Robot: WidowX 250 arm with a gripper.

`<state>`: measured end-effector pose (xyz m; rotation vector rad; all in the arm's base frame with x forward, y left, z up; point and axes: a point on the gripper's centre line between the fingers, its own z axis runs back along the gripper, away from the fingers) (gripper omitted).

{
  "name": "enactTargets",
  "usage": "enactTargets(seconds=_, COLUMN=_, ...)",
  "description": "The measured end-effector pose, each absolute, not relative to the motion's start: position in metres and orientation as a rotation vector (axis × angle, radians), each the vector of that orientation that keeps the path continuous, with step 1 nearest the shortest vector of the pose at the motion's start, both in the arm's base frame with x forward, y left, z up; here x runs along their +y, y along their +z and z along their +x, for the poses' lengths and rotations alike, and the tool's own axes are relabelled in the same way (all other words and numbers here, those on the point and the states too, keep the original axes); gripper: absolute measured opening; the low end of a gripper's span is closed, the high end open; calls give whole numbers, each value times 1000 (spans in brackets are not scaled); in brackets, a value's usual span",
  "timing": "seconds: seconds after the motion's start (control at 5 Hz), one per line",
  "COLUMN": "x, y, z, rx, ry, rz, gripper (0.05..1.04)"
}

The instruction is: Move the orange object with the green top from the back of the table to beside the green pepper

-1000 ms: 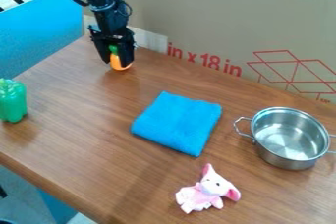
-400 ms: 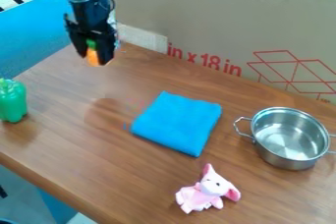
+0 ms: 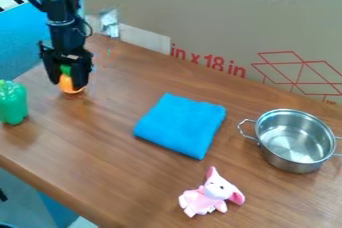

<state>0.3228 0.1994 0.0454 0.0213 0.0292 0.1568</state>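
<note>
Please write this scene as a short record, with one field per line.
gripper: at upper left, fingers around the orange object
orange object: green top, between the fingers
green pepper: upright, at left edge
blue cloth: folded, near middle
metal pot: at right, no lid
pink plush toy: in front of the cloth
surface: brown wooden table

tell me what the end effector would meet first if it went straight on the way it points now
The end effector points down at the wooden tabletop, so that looks like the first thing, met by the orange object with a green top in its grip. Whether the two touch is unclear.
</note>
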Motion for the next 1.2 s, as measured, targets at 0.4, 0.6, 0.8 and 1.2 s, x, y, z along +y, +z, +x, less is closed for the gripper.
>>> enactTargets(seconds=0.4, x=207, y=44, z=318, rx=43, ry=178, rz=50, gripper=763)
enactTargets(seconds=0.6, x=209, y=41, z=314, rx=26, ry=203, rz=13, gripper=806)
enactTargets(seconds=0.8, x=212, y=38, z=310, rx=7, ry=220, rz=-26, gripper=1012)
enactTargets(seconds=1.2, x=206, y=44, z=310, rx=-52, ry=214, rz=-66, gripper=1007)
